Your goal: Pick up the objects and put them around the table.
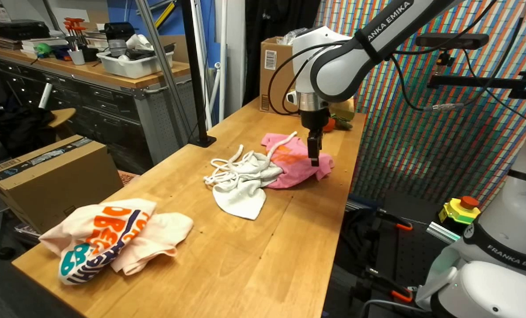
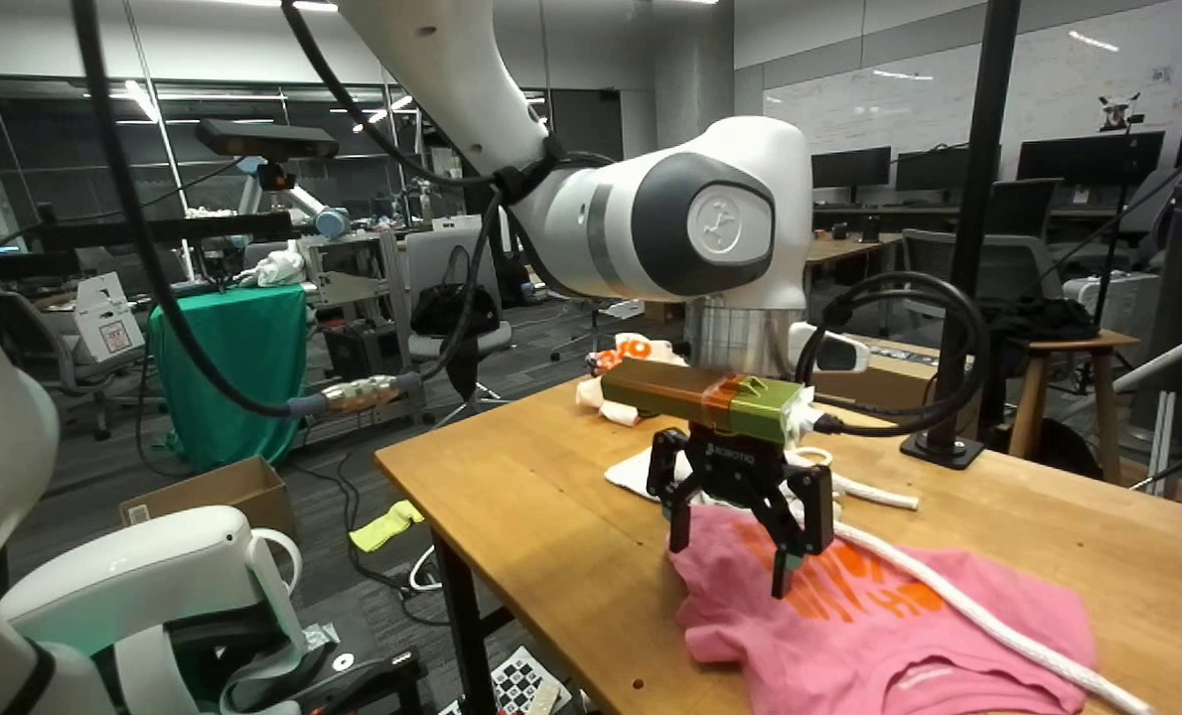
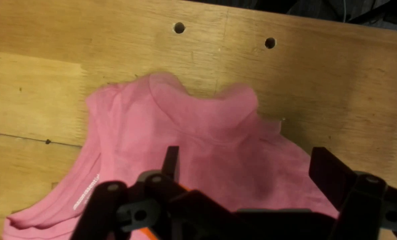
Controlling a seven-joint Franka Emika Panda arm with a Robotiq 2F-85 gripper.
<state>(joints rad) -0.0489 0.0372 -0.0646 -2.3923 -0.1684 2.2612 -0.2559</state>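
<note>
A pincer [image 2: 731,564] is being held released above a pink shirt [image 2: 869,645] at the lower right of the frame in an exterior view, its two fingers [image 2: 680,526] being set apart; whether the shirt is being touched cannot be told. The pincer is being supported by a white and grey robot arm [image 2: 621,238] extending from the upper edge. The shirt, printed in orange, is being crossed by a white cord [image 2: 998,628], and both are being borne by a wooden worktop [image 1: 227,265]. In an exterior view, the shirt is being shown just right of center, where it is being touched on its left by a rumpled white cloth [image 1: 241,198]. More white cord is being displayed in loops at the cloth's upper left. At the lower left of the same frame, near the worktop's corner, a peach cloth [image 1: 112,234] bearing orange, teal and navy letters is being shown, well apart from the white one. In the upper part of the frame, a cardboard box [image 1: 283,51] on the worktop is being partly hidden by the arm. In the wrist view, the shirt is being shown beneath the parted fingers, its neckline at the lower left.
</note>
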